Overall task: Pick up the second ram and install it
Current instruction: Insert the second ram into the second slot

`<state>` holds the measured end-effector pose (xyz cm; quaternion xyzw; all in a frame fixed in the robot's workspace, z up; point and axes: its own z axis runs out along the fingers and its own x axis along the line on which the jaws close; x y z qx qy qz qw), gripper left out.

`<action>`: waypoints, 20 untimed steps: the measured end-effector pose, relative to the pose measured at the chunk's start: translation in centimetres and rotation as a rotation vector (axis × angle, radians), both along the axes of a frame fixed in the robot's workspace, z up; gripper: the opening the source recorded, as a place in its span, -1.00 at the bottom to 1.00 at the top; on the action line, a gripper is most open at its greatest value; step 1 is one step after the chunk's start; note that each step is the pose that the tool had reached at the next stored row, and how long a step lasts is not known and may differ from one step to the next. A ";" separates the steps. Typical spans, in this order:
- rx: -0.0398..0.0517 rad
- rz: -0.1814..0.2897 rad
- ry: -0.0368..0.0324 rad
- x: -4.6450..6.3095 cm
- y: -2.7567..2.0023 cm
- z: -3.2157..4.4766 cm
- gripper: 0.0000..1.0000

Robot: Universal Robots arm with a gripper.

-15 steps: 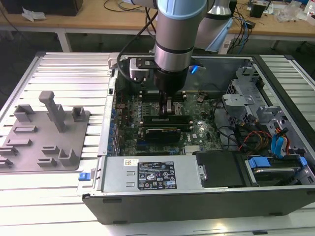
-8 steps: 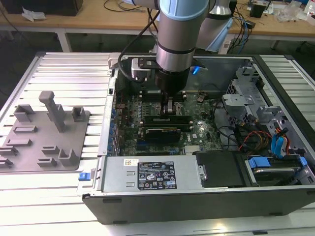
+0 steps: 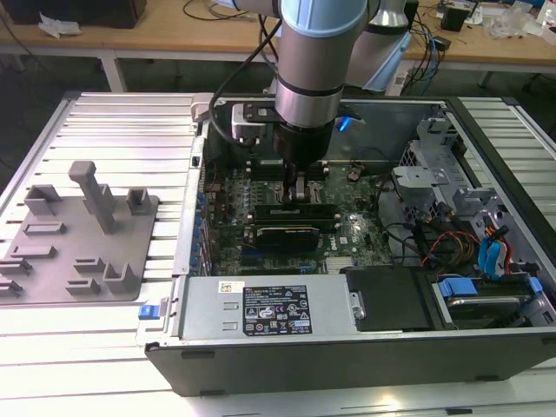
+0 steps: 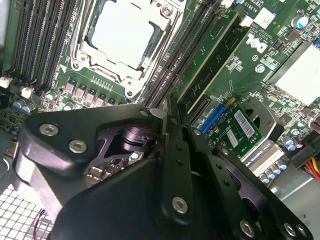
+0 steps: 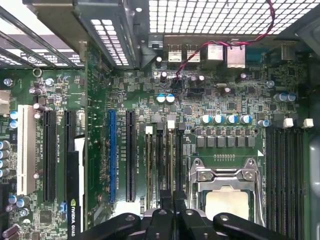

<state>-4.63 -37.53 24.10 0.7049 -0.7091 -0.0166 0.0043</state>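
Note:
My gripper [image 3: 300, 193] reaches straight down into the open computer case, over the memory slots beside the square metal CPU socket [image 4: 122, 35]. In both wrist views its black fingers [image 4: 175, 150] are drawn close together. Only a thin edge of the second ram [image 5: 171, 165] shows between them, in line with a slot; how deep it sits is hidden. Another green stick [image 4: 212, 57] stands in a slot a little to one side of my gripper [image 4: 164, 114]. In the first wrist view my gripper [image 5: 172, 200] is next to the CPU socket [image 5: 227, 197].
A black graphics card [image 3: 282, 234] lies just in front of the gripper. The power supply [image 3: 269, 308] runs along the case's near wall, with drive bays and cables [image 3: 486, 252] at the exterior view's right. A grey fixture plate [image 3: 78, 234] sits outside the case at the exterior view's left.

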 end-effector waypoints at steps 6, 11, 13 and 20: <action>0.0122 -0.006 -0.0013 0.0 -0.12 -0.12 -0.81; 0.0124 -0.004 -0.0022 0.0 -0.19 -0.25 -0.81; 0.0122 -0.005 -0.0023 0.0 -0.19 -0.28 -0.81; 0.0122 -0.005 -0.0029 -0.1 -0.19 -0.56 -0.81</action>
